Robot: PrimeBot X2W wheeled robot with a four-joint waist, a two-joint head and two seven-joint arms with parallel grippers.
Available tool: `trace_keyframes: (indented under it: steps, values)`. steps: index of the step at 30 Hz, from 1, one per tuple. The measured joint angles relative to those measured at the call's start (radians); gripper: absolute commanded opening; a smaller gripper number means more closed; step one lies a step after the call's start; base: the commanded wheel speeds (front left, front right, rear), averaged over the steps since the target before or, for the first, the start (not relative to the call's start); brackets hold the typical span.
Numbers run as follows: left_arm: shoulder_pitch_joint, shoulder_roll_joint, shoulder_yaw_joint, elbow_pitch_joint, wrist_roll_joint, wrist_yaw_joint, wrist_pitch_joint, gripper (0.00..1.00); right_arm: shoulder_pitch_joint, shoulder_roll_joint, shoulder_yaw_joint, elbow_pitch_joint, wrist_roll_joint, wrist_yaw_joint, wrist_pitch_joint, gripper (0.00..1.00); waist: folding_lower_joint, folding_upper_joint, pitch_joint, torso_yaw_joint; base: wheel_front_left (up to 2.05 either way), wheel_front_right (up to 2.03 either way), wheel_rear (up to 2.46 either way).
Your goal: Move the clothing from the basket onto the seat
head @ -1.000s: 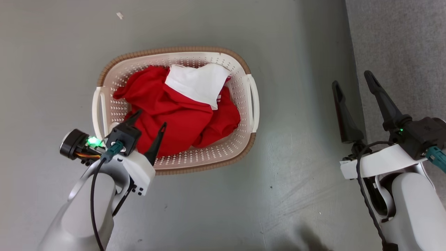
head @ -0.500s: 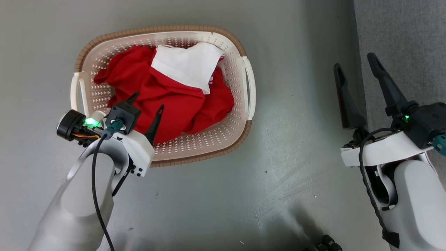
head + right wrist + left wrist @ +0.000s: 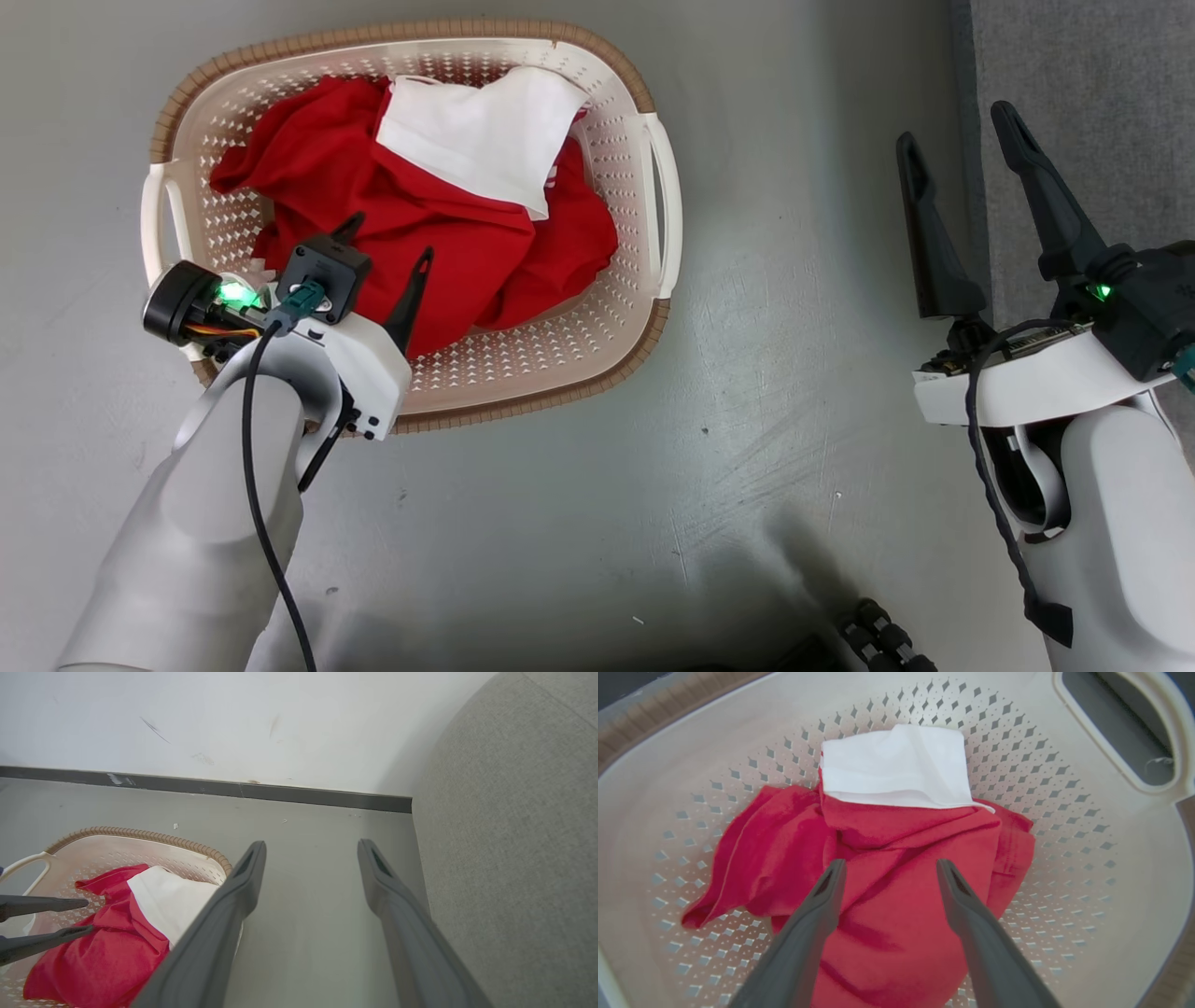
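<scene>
1. The left forearm [image 3: 215,523], at seven o'clock in the head view, is a smooth, pale grey shell that narrows toward the wrist.
2. A black cable [image 3: 254,467] runs along it to a teal plug [image 3: 299,306] on a square black housing [image 3: 327,273].
3. The white wrist bracket [image 3: 369,369] has small dark screws [image 3: 372,431] at its lower corner. At its nine o'clock sit a round black cap [image 3: 173,303], a green light [image 3: 231,294] and orange wires [image 3: 224,333].
4. The left end effector [image 3: 390,237] has two long dark fingers that taper to points, each with a slot near the tip.
5. The right end effector [image 3: 957,125], at two o'clock, has the same dark fingers. They are mounted on a white plate [image 3: 1018,392] with a looped black lead [image 3: 978,467] and a pale grey right forearm [image 3: 1120,532].
</scene>
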Motion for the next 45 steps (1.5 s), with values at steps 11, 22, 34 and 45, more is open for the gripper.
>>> trace_keyframes:
  steps: [11, 22, 34, 45]
  values:
    - [-0.026, -0.012, -0.05, 0.051, -0.012, 0.0, 0.007, 1.0, -0.013, 0.0, 0.013, -0.007, 0.011, 0.0, 0.0, 1.0, 0.0, 0.0, 0.041, -0.016, 0.0, 0.0, 0.0]
    - [-0.07, -0.011, -0.057, 0.083, -0.045, 0.0, 0.015, 1.0, -0.013, 0.0, 0.015, -0.017, 0.011, 0.0, 0.0, 1.0, 0.0, 0.0, 0.072, -0.026, 0.0, 0.0, 0.0]
    - [-0.112, -0.005, -0.057, 0.126, -0.053, 0.0, 0.014, 1.0, -0.013, 0.0, 0.011, -0.025, 0.011, 0.0, 0.0, 1.0, -0.0001, 0.0, 0.1, -0.033, 0.0, 0.0, 0.0]
    - [-0.128, -0.007, -0.074, 0.164, -0.068, 0.0, 0.005, 1.0, -0.012, 0.0, 0.0, -0.03, 0.011, 0.0, 0.0, 1.0, -0.0001, 0.0, 0.118, -0.033, 0.0, 0.0, 0.0]
